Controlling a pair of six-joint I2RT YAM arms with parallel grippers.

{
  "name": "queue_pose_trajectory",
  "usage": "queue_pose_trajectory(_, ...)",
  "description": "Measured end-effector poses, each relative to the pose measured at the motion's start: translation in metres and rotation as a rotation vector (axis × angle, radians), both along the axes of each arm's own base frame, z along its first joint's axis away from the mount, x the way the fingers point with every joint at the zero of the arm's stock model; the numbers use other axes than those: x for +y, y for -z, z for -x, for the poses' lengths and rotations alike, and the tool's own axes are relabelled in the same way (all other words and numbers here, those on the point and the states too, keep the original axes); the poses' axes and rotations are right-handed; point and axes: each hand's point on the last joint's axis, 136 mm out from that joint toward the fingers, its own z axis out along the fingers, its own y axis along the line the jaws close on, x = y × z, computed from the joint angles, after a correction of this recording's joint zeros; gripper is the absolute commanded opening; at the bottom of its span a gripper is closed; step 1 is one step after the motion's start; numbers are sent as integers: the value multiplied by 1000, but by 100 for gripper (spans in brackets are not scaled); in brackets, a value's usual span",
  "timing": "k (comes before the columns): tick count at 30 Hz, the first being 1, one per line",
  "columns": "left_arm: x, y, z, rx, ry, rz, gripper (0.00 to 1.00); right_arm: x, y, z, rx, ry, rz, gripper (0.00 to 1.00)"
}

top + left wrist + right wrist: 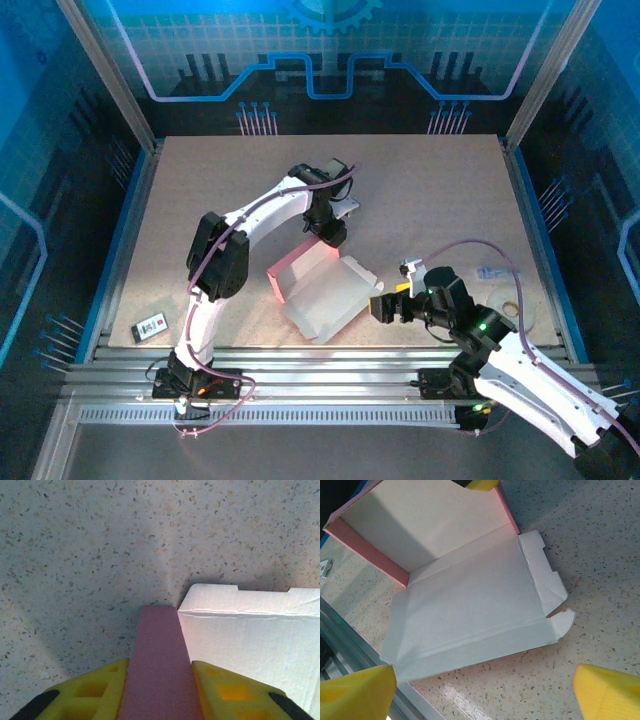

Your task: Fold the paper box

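The paper box lies half folded in the middle of the table. Its whitish inner face is up, and a pink wall stands raised at its far left. My left gripper reaches down at the box's far corner. In the left wrist view the upright pink panel fills the gap between the yellow fingers, so the left gripper is closing on it. My right gripper hovers at the box's right edge. In the right wrist view the right gripper stands wide open above bare table, with the flat whitish flaps just beyond its fingertips.
A small black-and-white card lies at the front left of the table. A clear ring and a small packet sit at the right. Metal rails run along the near edge, close under the box's front corner.
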Motion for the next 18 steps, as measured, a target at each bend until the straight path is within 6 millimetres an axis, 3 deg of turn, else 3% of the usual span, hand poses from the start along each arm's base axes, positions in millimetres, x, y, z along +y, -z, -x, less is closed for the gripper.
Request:
queue_pose_trajectory(6, 0, 0, 0, 0, 0, 1, 29, -1, 2, 1, 11, 6, -1, 92)
queue_pose_trajectory(8, -1, -1, 1, 2, 0, 4, 29, -1, 2, 0, 20, 22, -7, 100)
queue_pose_trajectory(12, -6, -2, 4, 30, -10, 42, 29, -8, -1, -4, 47, 92, -30, 100)
queue_pose_trajectory(18, -9, -14, -5, 92, -124, 178, 30, -18, -39, -15, 19, 171, -65, 100)
